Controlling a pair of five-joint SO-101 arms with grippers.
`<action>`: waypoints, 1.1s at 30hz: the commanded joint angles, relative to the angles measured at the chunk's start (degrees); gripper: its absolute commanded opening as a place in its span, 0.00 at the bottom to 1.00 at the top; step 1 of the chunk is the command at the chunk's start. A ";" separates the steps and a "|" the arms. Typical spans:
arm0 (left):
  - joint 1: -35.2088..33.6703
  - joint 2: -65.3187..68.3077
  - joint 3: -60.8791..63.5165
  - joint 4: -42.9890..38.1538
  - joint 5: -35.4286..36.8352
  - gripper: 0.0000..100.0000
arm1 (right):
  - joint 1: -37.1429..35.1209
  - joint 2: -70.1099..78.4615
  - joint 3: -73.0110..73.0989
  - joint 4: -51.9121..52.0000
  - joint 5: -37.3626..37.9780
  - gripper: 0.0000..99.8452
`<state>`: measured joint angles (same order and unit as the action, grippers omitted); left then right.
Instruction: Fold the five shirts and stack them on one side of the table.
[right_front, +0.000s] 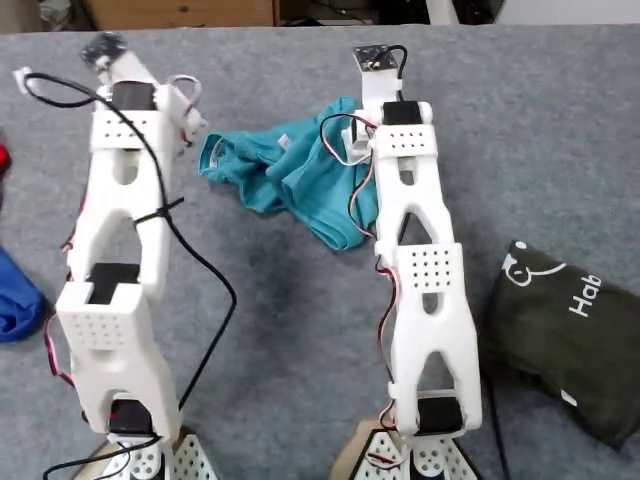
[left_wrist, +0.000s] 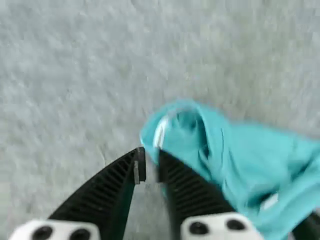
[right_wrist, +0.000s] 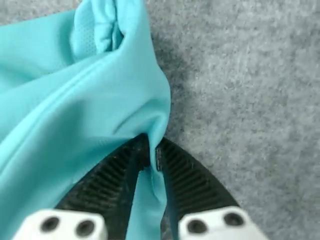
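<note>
A crumpled teal shirt (right_front: 285, 175) lies on the grey table (right_front: 280, 330) at the back, between the two arms. My right gripper (right_wrist: 150, 150) is shut on a fold of the teal shirt (right_wrist: 85, 100), which bunches up over the fingers. My left gripper (left_wrist: 150, 162) has its fingers nearly together at the collar edge of the teal shirt (left_wrist: 225, 160), and the narrow gap is empty. In the high view the left arm (right_front: 130, 130) stands at the shirt's left end. The right arm (right_front: 405, 145) covers its right end.
A dark green shirt (right_front: 560, 340) lies bunched at the right edge of the table. At the left edge a blue shirt (right_front: 15, 300) pokes in, with a bit of red cloth (right_front: 2, 158) above it. Cables trail from both arms.
</note>
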<state>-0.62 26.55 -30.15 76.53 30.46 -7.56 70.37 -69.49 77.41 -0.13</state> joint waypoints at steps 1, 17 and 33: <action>3.25 -0.48 -2.81 3.96 0.53 0.24 | 1.80 -0.04 -1.71 -1.41 0.35 0.01; 2.90 12.62 -4.31 0.26 0.53 0.02 | 1.80 -0.04 -1.71 -1.49 0.35 0.01; -2.81 12.53 -36.31 15.21 5.54 0.02 | 0.40 -0.22 -11.30 6.95 0.35 0.01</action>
<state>-1.14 40.35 -56.79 88.48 35.74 -7.56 70.73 -73.98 80.22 -0.13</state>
